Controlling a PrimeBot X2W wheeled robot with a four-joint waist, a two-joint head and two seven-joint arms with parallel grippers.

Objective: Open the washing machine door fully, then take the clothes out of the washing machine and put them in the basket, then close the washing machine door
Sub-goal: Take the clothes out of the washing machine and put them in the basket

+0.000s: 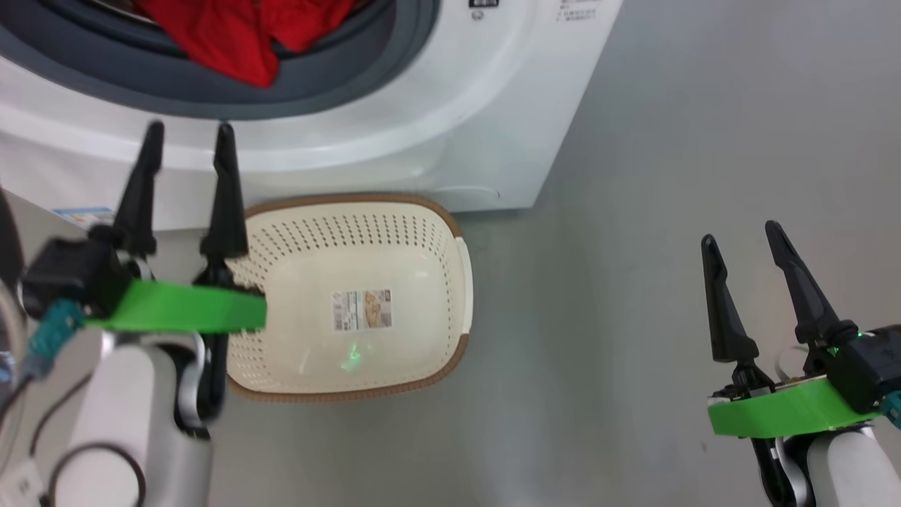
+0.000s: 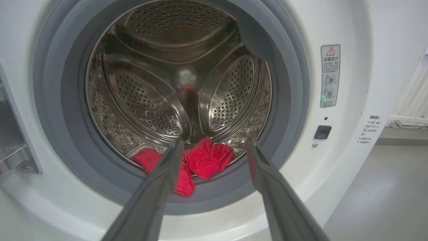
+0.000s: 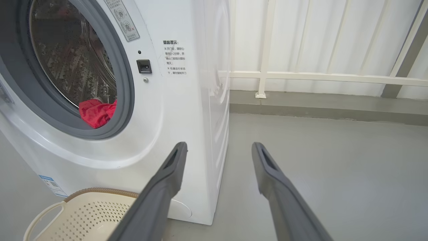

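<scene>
The white washing machine [image 1: 422,127] stands with its round opening uncovered; its door is out of view apart from a metal hinge piece [image 2: 13,150] at the left edge. Red clothes [image 2: 207,159] lie at the bottom front of the steel drum, one fold hanging over the grey rubber ring [image 1: 239,35]. My left gripper [image 2: 214,141] is open and empty just outside the lower rim, pointing at the clothes. The cream basket [image 1: 394,232] sits on the floor against the machine's front, holding no clothes. My right gripper [image 1: 740,232] hangs open over bare floor to the right.
Grey floor [image 1: 633,352] stretches to the right of the machine and basket. A white railing and panelled wall [image 3: 301,77] stand behind that side. The door latch socket [image 2: 322,131] sits on the machine's front, right of the opening.
</scene>
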